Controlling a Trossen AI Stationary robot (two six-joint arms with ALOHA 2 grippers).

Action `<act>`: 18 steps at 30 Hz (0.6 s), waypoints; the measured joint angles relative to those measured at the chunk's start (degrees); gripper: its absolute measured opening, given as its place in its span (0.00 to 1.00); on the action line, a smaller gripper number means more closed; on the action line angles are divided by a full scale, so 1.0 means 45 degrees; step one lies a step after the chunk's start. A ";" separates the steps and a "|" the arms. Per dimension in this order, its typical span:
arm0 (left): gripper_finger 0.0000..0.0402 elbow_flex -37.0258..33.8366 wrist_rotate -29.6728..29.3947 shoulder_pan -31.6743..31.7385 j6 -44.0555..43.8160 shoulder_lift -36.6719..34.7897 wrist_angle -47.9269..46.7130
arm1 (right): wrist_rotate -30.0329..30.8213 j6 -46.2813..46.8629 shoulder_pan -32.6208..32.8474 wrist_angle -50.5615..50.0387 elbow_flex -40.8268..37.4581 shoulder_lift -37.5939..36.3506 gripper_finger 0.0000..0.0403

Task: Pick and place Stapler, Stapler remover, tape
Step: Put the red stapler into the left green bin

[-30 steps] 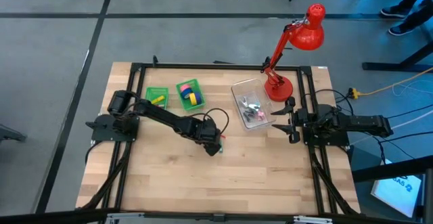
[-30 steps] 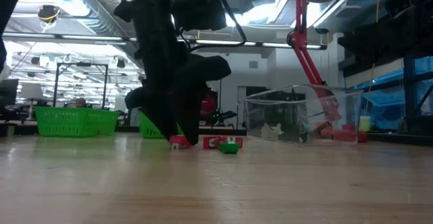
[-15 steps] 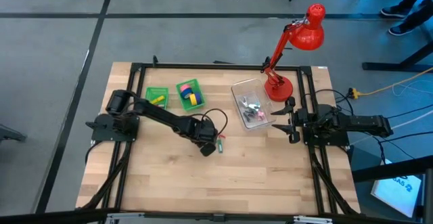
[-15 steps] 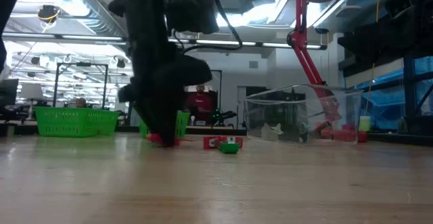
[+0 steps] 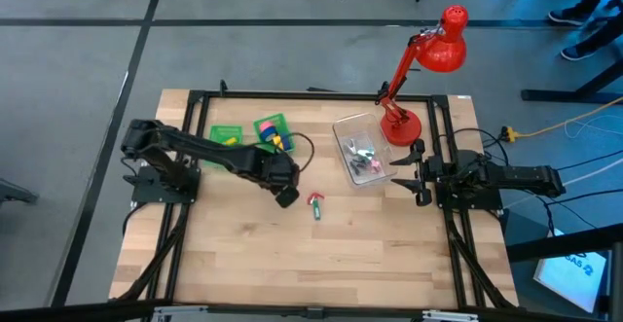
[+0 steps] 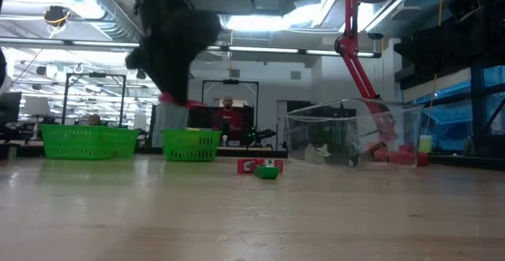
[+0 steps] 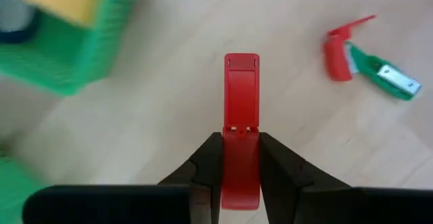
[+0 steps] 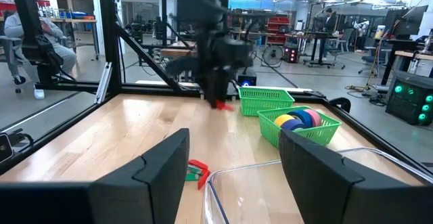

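**Red stapler airborne, bins just beyond**

Our left gripper (image 7: 241, 176) is clamped on the red stapler (image 7: 241, 116), lifted clear of the table, its long axis running straight out from the fingers. The green bin holding the tape (image 5: 274, 134) lies just beside us, toward the back. Our right gripper (image 5: 419, 174) waits with fingers apart by the clear tray (image 5: 343, 127).

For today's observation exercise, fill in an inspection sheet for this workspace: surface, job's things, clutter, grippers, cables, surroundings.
Surface: wooden table, bare at the front.
Job's things: red stapler held in the air; red-and-green remover on the table; tape rolls in a green bin.
Clutter: clear tub of small parts; red lamp.
Grippers: left gripper shut on stapler; right gripper open, waiting at the right edge.
Cables: yellow cord on the floor.
Surroundings: seated person beyond the table.
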 joint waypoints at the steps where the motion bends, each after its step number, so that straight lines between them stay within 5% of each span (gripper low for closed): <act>1: 0.16 0.0000 -0.0028 0.0102 0.0000 -0.0244 -0.0366 | 0.0000 0.0000 -0.0002 0.0000 0.0000 0.0000 0.58; 18: 0.16 0.0005 -0.0770 0.3330 0.1586 -0.2934 -0.6706 | 0.0000 0.0004 -0.0005 0.0000 0.0000 0.0000 0.58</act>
